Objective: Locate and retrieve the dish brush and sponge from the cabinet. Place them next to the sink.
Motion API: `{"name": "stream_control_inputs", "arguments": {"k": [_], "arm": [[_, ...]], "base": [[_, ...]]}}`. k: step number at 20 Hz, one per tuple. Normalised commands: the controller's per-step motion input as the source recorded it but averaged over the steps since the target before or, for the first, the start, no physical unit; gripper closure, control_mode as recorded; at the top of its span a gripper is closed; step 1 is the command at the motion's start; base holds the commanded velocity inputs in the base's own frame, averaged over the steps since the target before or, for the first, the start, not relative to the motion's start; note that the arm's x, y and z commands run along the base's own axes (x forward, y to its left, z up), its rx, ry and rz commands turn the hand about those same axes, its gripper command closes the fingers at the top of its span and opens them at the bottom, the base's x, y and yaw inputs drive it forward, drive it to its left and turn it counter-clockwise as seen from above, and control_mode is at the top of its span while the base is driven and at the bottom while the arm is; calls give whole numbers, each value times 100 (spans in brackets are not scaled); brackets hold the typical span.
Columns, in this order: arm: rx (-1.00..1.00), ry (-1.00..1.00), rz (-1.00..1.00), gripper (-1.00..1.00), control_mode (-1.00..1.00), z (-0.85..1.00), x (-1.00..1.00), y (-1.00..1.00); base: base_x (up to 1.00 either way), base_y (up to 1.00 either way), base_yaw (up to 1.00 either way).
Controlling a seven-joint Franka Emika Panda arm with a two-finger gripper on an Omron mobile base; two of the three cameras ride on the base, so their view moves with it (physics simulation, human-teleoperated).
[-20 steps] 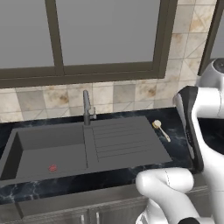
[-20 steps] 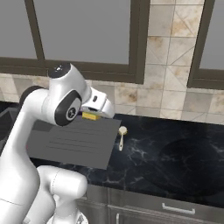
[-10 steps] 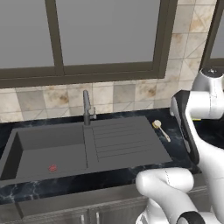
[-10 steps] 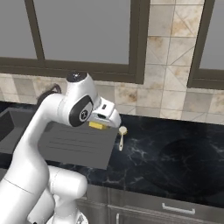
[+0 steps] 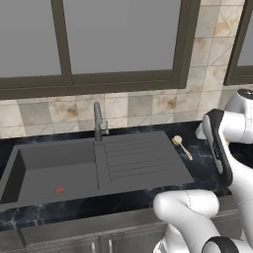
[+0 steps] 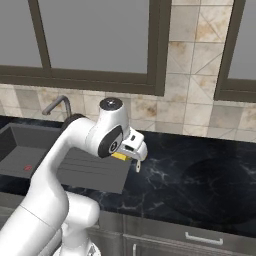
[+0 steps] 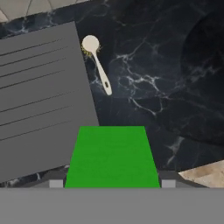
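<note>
Now | pincer [image 6: 131, 158] pinching sponge [image 7: 112, 156] | swung right, over counter beside dish brush [image 7: 97, 64]

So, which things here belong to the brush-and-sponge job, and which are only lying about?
Part of the job:
- white-handled dish brush with yellow bristles, lying on the counter beside the drainboard
- green and yellow sponge, held in the gripper
- dark grey rectangular sink

Only lying about:
- grey metal faucet
- small red spot in the basin
</note>
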Motion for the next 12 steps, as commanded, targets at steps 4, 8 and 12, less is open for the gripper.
{"name": "stream_control_inputs", "arguments": {"k": [4, 8, 12], "arm": [[-3, 6, 0, 100, -100, -37, 12, 0], [-13, 18, 1, 100, -100, -11, 23, 1], [-1, 3, 1, 100, -100, -33, 8, 0]], "base": [[0, 0, 0], [0, 0, 0], [0, 0, 0]]}}
